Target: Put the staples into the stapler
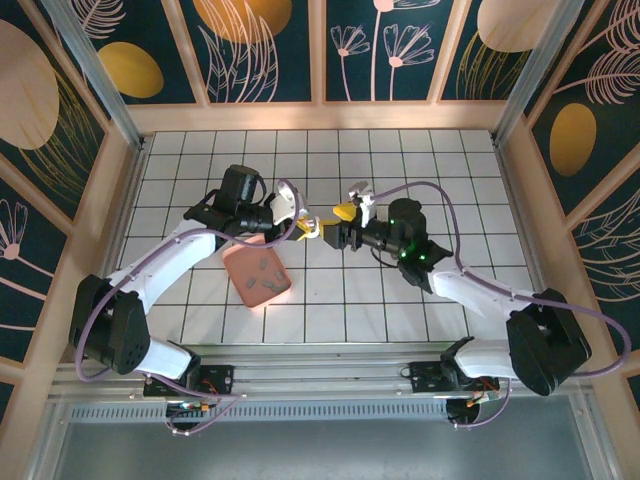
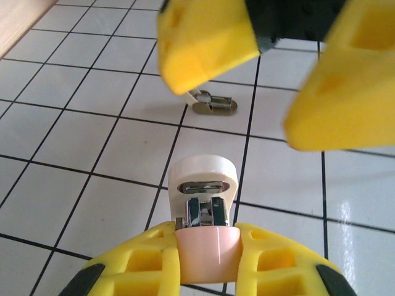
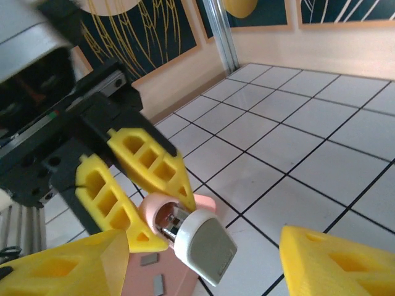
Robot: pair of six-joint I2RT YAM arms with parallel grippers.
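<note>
The stapler (image 2: 207, 246), pale pink with a white base (image 2: 203, 176), is held above the tiles with its metal channel facing out. My left gripper (image 2: 208, 234) is shut on its pink body. From above, the left gripper (image 1: 306, 230) and right gripper (image 1: 335, 228) meet tip to tip over the table's middle. My right gripper (image 3: 203, 246) is open, its yellow fingers (image 3: 339, 265) spread either side of the stapler's white end (image 3: 207, 243) without touching it. Grey staples (image 3: 151, 260) lie loose in the salmon-pink tray (image 1: 240, 262).
A small metal piece with a white end (image 2: 213, 105) lies on the white tiles beyond the stapler. The tray sits just left of and below both grippers. Wooden walls (image 1: 320, 115) fence in the tiled floor.
</note>
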